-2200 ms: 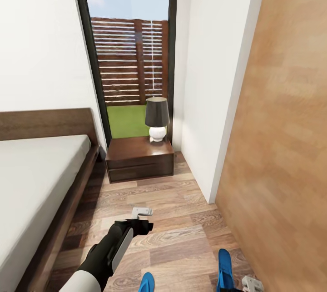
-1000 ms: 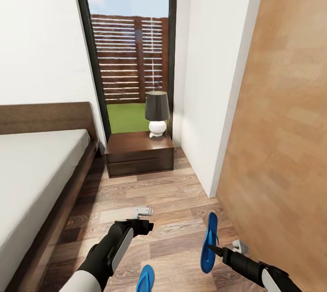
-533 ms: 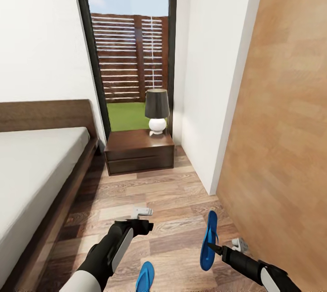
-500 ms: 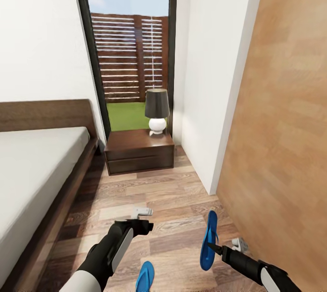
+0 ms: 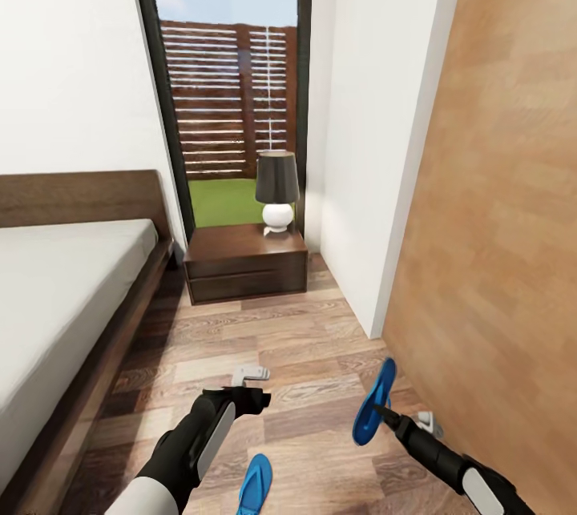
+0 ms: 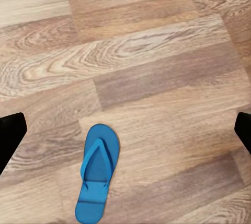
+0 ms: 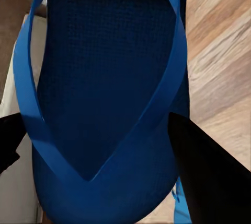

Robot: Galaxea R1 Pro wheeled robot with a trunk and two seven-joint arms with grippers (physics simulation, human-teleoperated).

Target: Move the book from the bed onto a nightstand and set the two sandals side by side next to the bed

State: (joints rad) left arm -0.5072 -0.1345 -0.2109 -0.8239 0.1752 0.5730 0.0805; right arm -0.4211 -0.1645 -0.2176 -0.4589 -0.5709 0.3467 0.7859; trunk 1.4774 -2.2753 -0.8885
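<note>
the bed runs off frame. the right gripper grips one sandal above the floor; the left gripper, fingers spread wide, hovers over the second sandal.

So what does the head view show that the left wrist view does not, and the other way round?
The head view alone shows the bed, the nightstand with a lamp, and the right pincer holding one sandal off the floor. The left wrist view shows the straps of the other sandal from closer up. Both show that sandal lying on the wood floor.
</note>
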